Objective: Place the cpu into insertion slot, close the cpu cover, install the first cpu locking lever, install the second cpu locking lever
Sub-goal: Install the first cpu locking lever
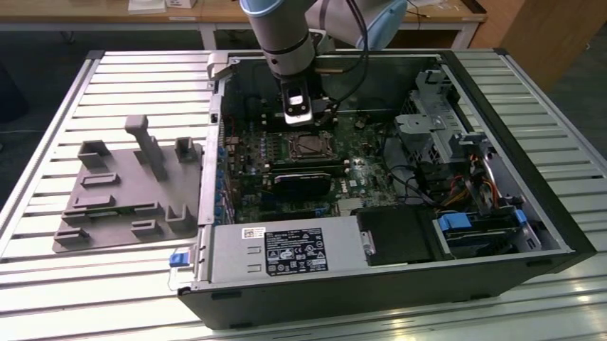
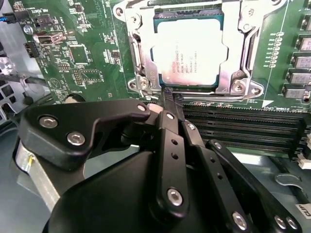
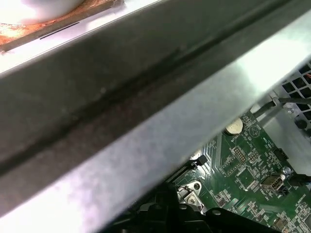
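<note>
I'm working inside the open computer case [image 1: 379, 298]. In the exterior view the grey fixture [image 1: 133, 185] is lying at nine o'clock from it and my arm is standing in from twelve.

On the motherboard [image 2: 92, 58] the cpu cover [image 2: 138, 43] is lying flat. It's thin stamped metal, stiff but springy I'd judge, and better pushed at an edge than squeezed. Inside its window the cpu [image 2: 189, 53] is sitting seated, covering the insertion slot. I'd reckon it's light, rigid and fragile underneath, so any hold belongs on its edges.

My gripper [image 2: 167, 96] is hovering at the cover's edge, between it and the memory slots [image 2: 243, 121], with the fingertips drawn together. Whether they're pinching a thin lever wire, I can't tell — my own linkages are blocking that spot. In the first wrist view a broad metal rail [image 3: 146, 121] is cutting across in front of the board, and I'm not making out whether either lever is latched.
</note>
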Robot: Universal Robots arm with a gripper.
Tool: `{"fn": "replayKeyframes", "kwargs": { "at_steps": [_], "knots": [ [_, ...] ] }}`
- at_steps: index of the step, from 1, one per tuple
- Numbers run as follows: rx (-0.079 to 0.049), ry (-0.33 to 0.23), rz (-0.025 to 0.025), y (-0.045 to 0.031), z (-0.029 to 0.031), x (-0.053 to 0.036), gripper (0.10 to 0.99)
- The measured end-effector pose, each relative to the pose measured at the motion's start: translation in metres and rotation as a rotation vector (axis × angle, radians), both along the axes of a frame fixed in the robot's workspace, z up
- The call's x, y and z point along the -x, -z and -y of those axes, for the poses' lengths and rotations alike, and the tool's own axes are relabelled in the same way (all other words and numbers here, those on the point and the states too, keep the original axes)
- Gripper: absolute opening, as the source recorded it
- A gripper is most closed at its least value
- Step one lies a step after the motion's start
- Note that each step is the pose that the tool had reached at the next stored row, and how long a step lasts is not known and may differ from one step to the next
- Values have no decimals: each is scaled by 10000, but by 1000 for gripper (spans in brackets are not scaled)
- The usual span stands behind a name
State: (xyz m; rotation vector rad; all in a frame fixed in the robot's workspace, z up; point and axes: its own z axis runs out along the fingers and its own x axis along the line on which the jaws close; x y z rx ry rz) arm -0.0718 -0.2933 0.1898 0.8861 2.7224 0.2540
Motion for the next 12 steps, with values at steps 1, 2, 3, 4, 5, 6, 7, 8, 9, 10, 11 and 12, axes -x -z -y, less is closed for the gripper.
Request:
{"fn": "replayKeyframes", "kwargs": {
  "at_steps": [1, 2, 3, 4, 5, 6, 7, 8, 9, 10, 11, 12],
  "knots": [
    [0, -1, -1, 0, 0, 0, 106],
    [0, -2, -1, 0, 0, -1, 106],
    [-1, -2, 0, 1, 0, -1, 106],
    [-2, -1, 0, 1, 0, -1, 106],
    [-2, -2, 0, 1, 0, -1, 106],
    [-1, -2, 0, 1, 0, -1, 106],
    [-1, -1, 1, 1, 0, -1, 106],
    [-4, -2, 1, 1, 0, -1, 106],
    [-9, -1, 1, 1, 0, -1, 106],
    [-12, -2, 2, 1, 0, -1, 106],
    [-13, -1, 2, -1, 0, -1, 106],
    [-12, -1, 0, -4, 0, -1, 106]
  ]
}}
